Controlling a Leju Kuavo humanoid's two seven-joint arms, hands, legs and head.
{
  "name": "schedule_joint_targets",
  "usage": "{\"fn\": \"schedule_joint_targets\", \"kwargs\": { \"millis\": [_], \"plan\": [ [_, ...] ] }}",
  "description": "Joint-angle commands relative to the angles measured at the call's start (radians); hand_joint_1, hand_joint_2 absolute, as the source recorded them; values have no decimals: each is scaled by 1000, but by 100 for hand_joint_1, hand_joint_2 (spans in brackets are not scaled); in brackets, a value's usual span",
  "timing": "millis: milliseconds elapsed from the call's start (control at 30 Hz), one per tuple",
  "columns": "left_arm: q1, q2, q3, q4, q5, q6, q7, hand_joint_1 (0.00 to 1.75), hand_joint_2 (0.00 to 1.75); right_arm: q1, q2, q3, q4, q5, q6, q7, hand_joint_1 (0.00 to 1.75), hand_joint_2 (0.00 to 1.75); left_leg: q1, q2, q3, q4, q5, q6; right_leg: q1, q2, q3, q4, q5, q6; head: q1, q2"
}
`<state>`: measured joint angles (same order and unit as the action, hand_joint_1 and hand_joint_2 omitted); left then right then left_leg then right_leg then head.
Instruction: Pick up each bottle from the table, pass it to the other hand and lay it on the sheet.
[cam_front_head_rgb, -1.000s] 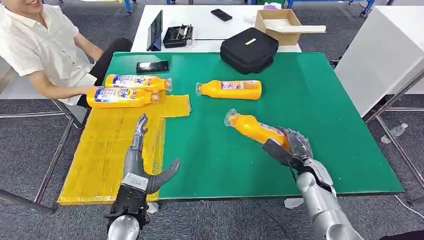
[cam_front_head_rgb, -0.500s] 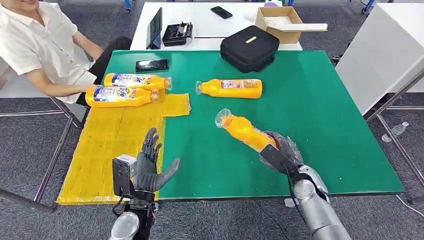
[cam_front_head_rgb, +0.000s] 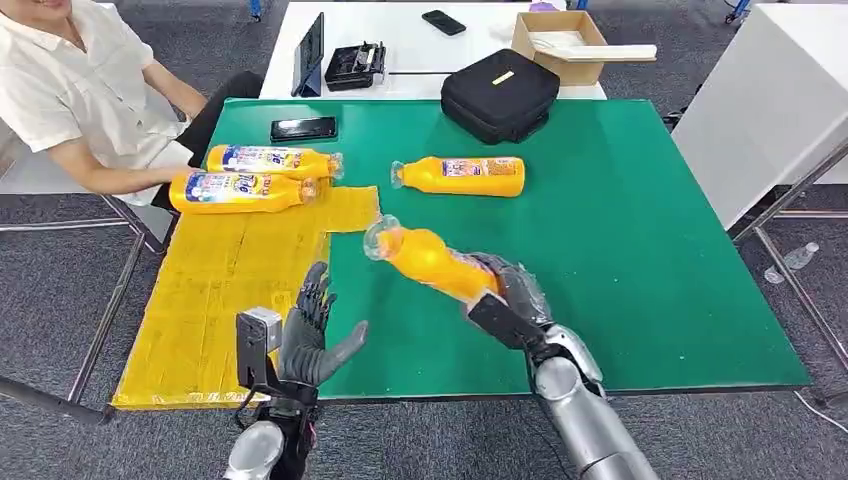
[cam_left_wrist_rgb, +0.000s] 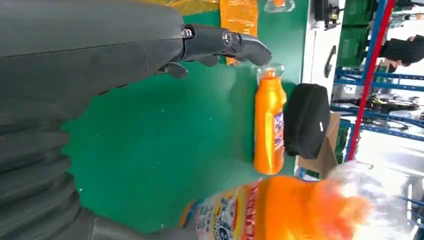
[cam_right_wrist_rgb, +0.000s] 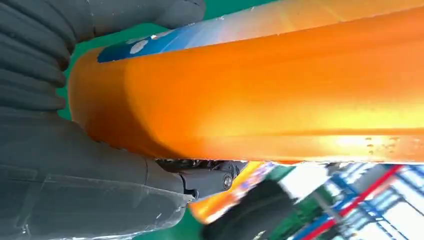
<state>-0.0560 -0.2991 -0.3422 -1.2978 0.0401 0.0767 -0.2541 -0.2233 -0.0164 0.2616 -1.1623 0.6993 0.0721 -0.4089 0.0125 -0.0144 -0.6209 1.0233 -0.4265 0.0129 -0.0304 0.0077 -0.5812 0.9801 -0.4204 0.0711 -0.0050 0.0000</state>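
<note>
Bottle in the right hand, orange with a clear cap, sits just below the centre of the head frame, lifted off the green table and tilted, its cap end pointing to the upper left. The right hand grasps it around the base end; in the right wrist view the orange body runs across the frame with the grey thumb and fingers wrapped round it. The left hand is at the lower left of centre, released, fingers spread and raised, holding nothing, a short gap apart from the bottle's cap. It hovers over the edge where the yellow sheet meets the green table.

Two more orange bottles lie side by side at the upper left, at the sheet's far edge. Another bottle lies on its side on the bare green near the upper centre. A phone and a black bag lie further up. A person in a white shirt sits at the upper left corner.
</note>
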Motion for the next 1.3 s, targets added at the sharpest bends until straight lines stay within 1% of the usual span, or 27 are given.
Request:
{"fn": "schedule_joint_targets", "kwargs": {
  "millis": [33,133,300,367,400,433,500,567,600,633,667,700,833,900,933,967,1033,1133,1200,1267,1300],
  "plan": [
    [-41,-50,1,67,-23,22,0,0,175,-6,59,99,-40,-39,21,-13,175,175,0,1,2,1,-2,1,1,-1,3,0,-1,-4,0,0],
    [-45,-50,-17,67,-78,50,-6,0,175,-4,64,107,-28,-42,15,-7,175,175,0,1,1,1,-1,0,1,0,2,0,-1,-3,1,0],
    [-29,-50,-37,30,-115,26,-13,0,175,-6,82,122,-12,-39,8,-2,175,175,0,-2,0,1,-1,0,0,-3,1,0,-1,-4,0,0],
    [-30,-50,-36,28,-116,23,-14,0,175,-12,84,128,-6,-37,8,-2,175,175,-1,0,-1,1,-1,0,0,-1,0,0,0,-2,0,0],
    [-35,-50,-33,31,-116,22,-15,0,175,-19,86,136,2,-35,9,-2,175,175,0,1,2,1,-2,0,1,-1,3,0,-2,-6,0,0],
    [-37,-50,-32,33,-113,20,-16,0,175,-21,86,139,5,-35,9,-2,175,175,0,0,0,1,-1,0,0,-2,1,0,-1,-3,0,0],
    [-43,-50,-17,52,24,-25,-2,0,175,-40,84,166,26,-32,11,-5,175,175,-1,0,1,1,-1,0,0,-2,2,0,-1,-4,0,0],
    [-46,-50,-11,54,19,-45,-29,0,175,-67,81,178,62,-42,12,-11,175,175,0,1,0,1,-1,0,0,0,1,0,0,-3,0,0],
    [-46,-50,-11,54,19,-45,-29,0,175,-71,80,177,62,-42,12,-11,175,175,-1,0,-1,0,0,0,0,0,0,0,0,-2,0,0],
    [-45,-50,-11,50,19,-45,-29,0,175,-74,80,177,67,-43,12,-12,175,175,0,2,2,1,-2,0,1,0,3,0,-1,-5,0,0],
    [-44,-50,-12,45,19,-45,-29,0,175,-78,81,177,72,-45,12,-13,175,175,-1,1,0,1,-1,0,0,0,1,0,0,-3,0,0],
    [-42,-50,-12,38,18,-46,-29,0,175,-88,78,179,82,-45,11,-13,175,175,0,1,1,1,-1,0,0,-1,2,0,-1,-5,0,0],
    [-42,-50,-12,38,18,-46,-29,0,175,-88,78,179,82,-45,11,-13,175,175,0,0,-1,1,0,0,0,-1,0,0,0,-2,0,0],
    [-42,-50,-12,38,18,-46,-29,0,175,-88,78,179,82,-45,11,-13,175,175,0,0,1,1,-1,0,1,-2,3,0,-1,-5,0,0],
    [-42,-50,-12,38,18,-46,-29,0,175,-88,78,179,82,-45,11,-13,175,175,-1,-1,-1,0,0,0,0,-1,0,0,0,-2,0,0],
    [-41,-50,-15,33,18,-46,-28,0,175,-90,79,180,85,-45,10,-13,175,175,0,0,0,1,-1,0,0,-1,1,0,-1,-3,0,0],
    [-40,-50,-20,24,30,-61,-28,0,175,-119,78,190,114,-41,5,-14,175,175,0,0,0,1,-1,0,0,-2,2,0,-1,-3,0,0],
    [-44,-50,-22,24,71,-69,-30,0,175,-157,103,203,174,-34,-15,-36,175,175,0,1,0,1,-1,0,0,0,1,0,-1,-3,0,0],
    [-48,-50,-7,33,166,-93,-24,0,175,-176,118,228,201,-22,-28,-50,175,175,0,2,1,1,-1,0,0,1,1,1,0,-4,0,0],
    [-47,-50,5,32,180,-102,-31,0,175,-185,131,238,212,-15,-38,-49,175,175,0,1,-1,1,0,0,0,1,-1,0,0,-2,0,0],
    [-45,-49,8,21,144,-94,-53,0,175,-186,138,240,216,-13,-47,-43,175,175,0,2,0,1,-1,0,0,1,1,0,0,-4,0,0]
  ]
}}
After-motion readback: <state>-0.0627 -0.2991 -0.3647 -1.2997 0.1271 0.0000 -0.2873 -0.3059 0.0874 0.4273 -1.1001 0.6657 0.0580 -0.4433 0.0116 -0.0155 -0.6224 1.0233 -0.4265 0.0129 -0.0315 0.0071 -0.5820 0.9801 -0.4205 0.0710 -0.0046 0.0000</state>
